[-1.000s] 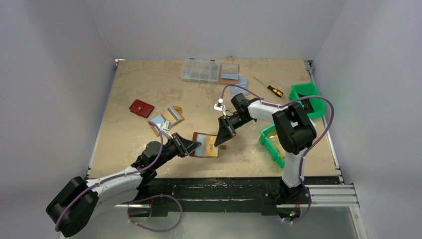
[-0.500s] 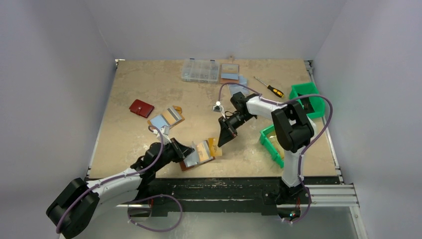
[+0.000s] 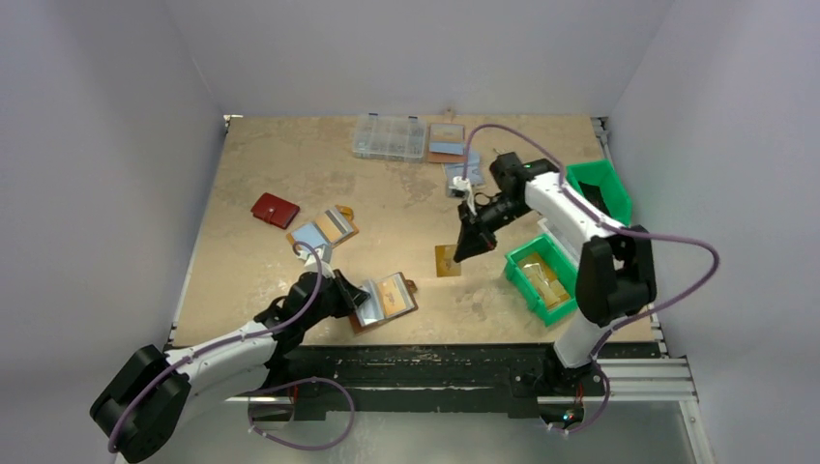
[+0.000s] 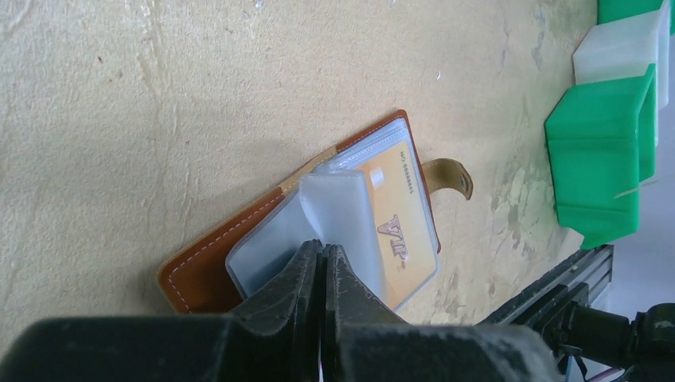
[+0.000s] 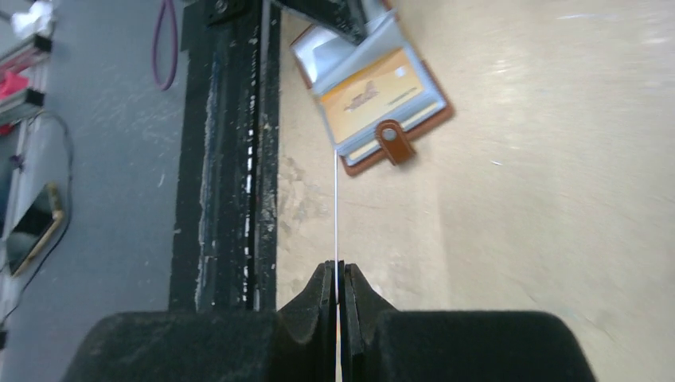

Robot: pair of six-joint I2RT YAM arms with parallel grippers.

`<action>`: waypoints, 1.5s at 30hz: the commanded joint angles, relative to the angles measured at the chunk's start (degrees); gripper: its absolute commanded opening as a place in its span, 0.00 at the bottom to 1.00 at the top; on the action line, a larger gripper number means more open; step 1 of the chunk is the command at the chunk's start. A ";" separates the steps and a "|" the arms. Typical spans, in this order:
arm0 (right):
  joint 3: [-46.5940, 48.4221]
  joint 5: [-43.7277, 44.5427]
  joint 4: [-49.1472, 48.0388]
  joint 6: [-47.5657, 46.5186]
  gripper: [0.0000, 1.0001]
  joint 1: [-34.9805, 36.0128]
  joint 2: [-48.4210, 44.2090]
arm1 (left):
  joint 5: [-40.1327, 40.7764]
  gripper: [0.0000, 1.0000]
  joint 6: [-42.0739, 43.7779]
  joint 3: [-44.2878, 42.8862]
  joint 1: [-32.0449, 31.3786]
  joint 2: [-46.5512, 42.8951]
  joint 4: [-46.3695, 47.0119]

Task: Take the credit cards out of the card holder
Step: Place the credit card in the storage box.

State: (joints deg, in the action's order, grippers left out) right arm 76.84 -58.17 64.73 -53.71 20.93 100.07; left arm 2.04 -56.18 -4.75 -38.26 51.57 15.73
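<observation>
While left gripper (image 4: 322,251) clamps a sleeve (image 4: 342,215), anchoring the card holder (image 4: 207,267), our right gripper (image 5: 337,270) pinches a credit card (image 3: 447,260) at 2 o'clock.

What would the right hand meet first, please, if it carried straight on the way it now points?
Probably the table. The right hand angles down toward it, so the card it grips would touch first, just short of the card holder. Depth is unclear.

Leather card holder (image 4: 208,267), glossy plastic sleeves (image 4: 344,211)
</observation>
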 commanded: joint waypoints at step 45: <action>-4.69 37.01 13.16 -9.90 0.01 -29.21 -11.88 | -1.78 0.00 8.81 -4.39 0.28 1.34 0.49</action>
State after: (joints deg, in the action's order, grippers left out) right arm 73.10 -23.29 79.22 -62.26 -8.16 87.37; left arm 0.67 -48.49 -7.73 -38.26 53.39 14.11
